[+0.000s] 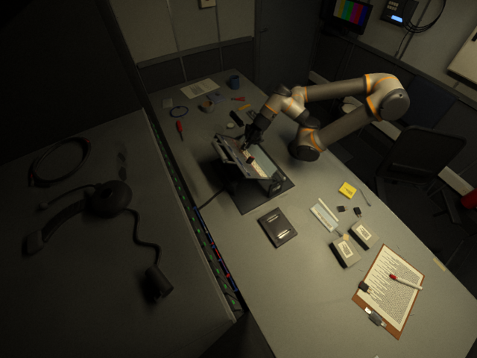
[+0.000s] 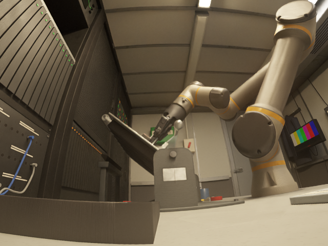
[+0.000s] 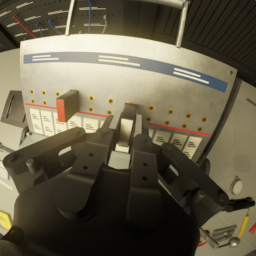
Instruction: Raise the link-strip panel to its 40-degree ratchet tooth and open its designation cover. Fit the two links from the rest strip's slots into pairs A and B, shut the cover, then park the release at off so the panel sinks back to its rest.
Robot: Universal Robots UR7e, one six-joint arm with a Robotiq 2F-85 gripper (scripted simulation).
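Note:
In the middle of the desk the link-strip panel [image 1: 246, 160] stands tilted up on its stand, its handle bar at the raised edge. Its clear designation cover [image 1: 266, 163] lies swung open below the label row. A red-ended link [image 3: 67, 105] sits plugged into sockets on the panel's left. A second link [image 3: 125, 126], dark with a pale face, is clamped in my closed gripper [image 3: 125, 130] and meets the panel face at a pair of gold sockets near the middle. The rest strip [image 1: 277, 227] lies flat on the desk nearer the front, its two slots showing pale.
A blue cup [image 1: 234, 81] stands at the desk's far end among a tape roll, a red screwdriver [image 1: 179, 128] and small tools. A clipboard with a marker [image 1: 388, 289], two label boxes and a yellow pad lie on the near right. An equipment rack borders the desk's left edge.

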